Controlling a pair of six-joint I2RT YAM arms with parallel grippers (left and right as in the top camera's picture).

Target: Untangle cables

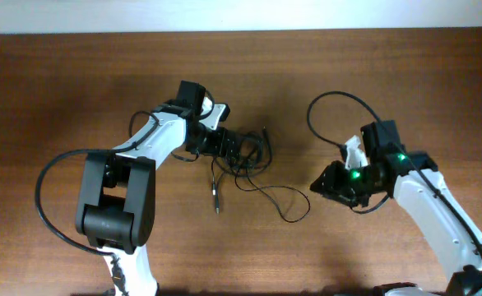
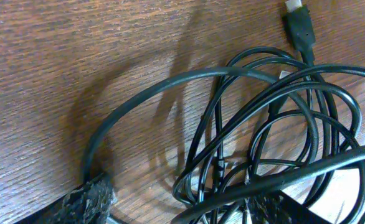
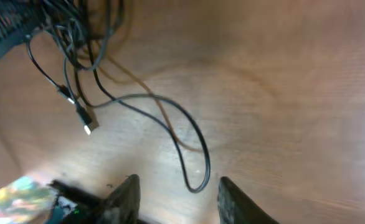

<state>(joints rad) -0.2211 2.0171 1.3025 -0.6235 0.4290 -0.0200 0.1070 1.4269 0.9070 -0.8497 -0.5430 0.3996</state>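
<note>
The cables (image 1: 247,154) are thin black cords bunched in a knot at the table's middle. One loose loop (image 1: 294,210) trails toward the right, and a silver plug end (image 1: 216,204) lies below the knot. My left gripper (image 1: 229,144) is at the knot's left side. Its fingers (image 2: 92,198) stand wide apart, open, with the bundle of loops (image 2: 257,143) lying between them, and a plug (image 2: 298,18) shows beyond. My right gripper (image 1: 317,185) is open just right of the loose loop. The loop's end (image 3: 198,182) lies on the wood just ahead of its fingertips (image 3: 127,190), touching neither.
The brown wooden table (image 1: 405,74) ends at a pale edge along the top. The right arm's own thick black cable (image 1: 331,103) arches above its wrist, and the left arm's cable (image 1: 48,185) bows out at the far left.
</note>
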